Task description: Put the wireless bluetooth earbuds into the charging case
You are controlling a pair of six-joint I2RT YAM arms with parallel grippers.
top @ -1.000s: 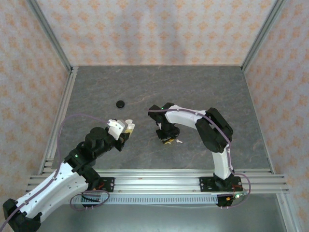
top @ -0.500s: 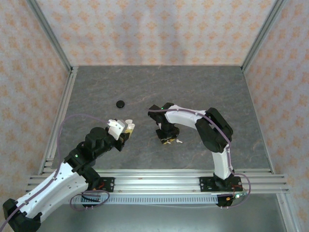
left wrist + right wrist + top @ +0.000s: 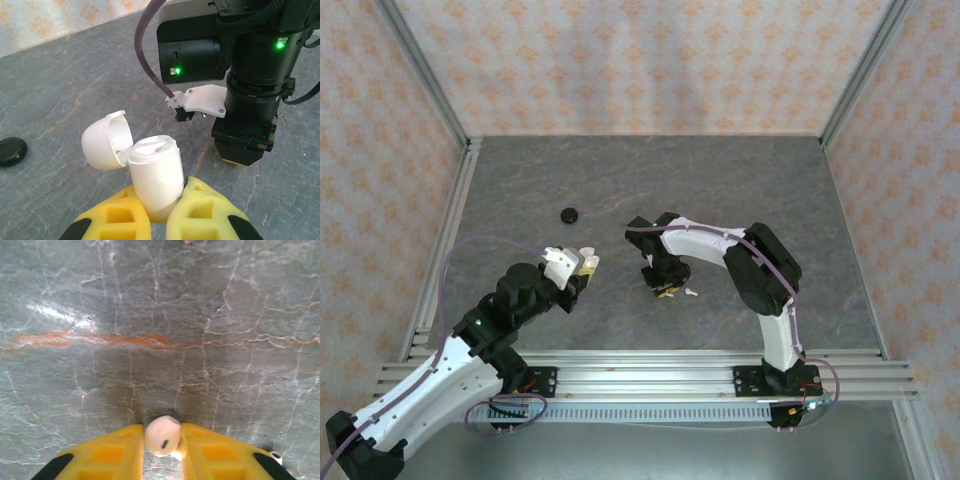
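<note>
My left gripper (image 3: 159, 212) is shut on the white charging case (image 3: 155, 175), held upright with its lid (image 3: 105, 141) swung open to the left. From above, the case (image 3: 587, 260) shows at the left gripper's (image 3: 582, 268) tip, left of centre. My right gripper (image 3: 162, 450) points down at the table and is shut on one pale earbud (image 3: 162, 435) between its yellow fingers (image 3: 117, 452). In the top view the right gripper (image 3: 665, 290) stands mid-table, and a second earbud (image 3: 690, 293) lies just to its right. That earbud's tip (image 3: 274, 456) peeks in at the lower right of the right wrist view.
A black round disc (image 3: 569, 214) lies on the grey stone-patterned table (image 3: 720, 180) behind the left gripper; it also sits at the left edge of the left wrist view as the disc (image 3: 12, 151). The right arm's wrist (image 3: 245, 85) stands close ahead of the case. Patterned walls enclose the table.
</note>
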